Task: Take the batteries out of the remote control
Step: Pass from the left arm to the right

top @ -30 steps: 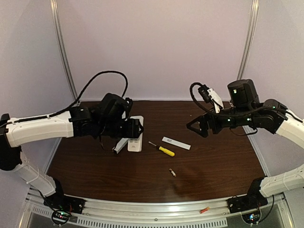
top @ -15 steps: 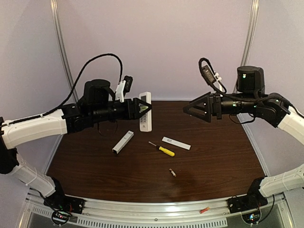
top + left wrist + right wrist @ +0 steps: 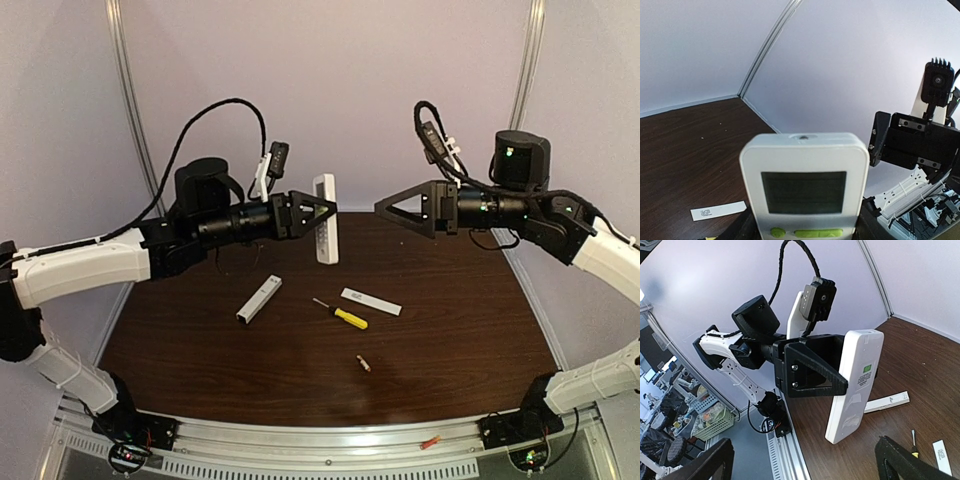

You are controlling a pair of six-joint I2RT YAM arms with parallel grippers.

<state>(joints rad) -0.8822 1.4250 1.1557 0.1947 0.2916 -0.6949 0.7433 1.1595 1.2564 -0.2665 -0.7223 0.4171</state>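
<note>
With left pincer [image 3: 318, 211], clamps remote [image 3: 327, 243] aloft; with right pincer [image 3: 384, 208] wide opposite, risks knocking it loose.

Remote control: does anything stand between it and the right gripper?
Nothing visible does. The left gripper holds the remote control in the air above the table, and only open air separates it from the open right gripper.

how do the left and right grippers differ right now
The left gripper is clamped on the white remote control, holding it upright in the air; the right gripper holds nothing. The left gripper's jaws are partly closed around the remote control, while the right gripper's stand wide open. The left gripper points toward the robot's right, the right gripper toward its left. Both hang above the table at about the same height, tips facing each other.
</note>
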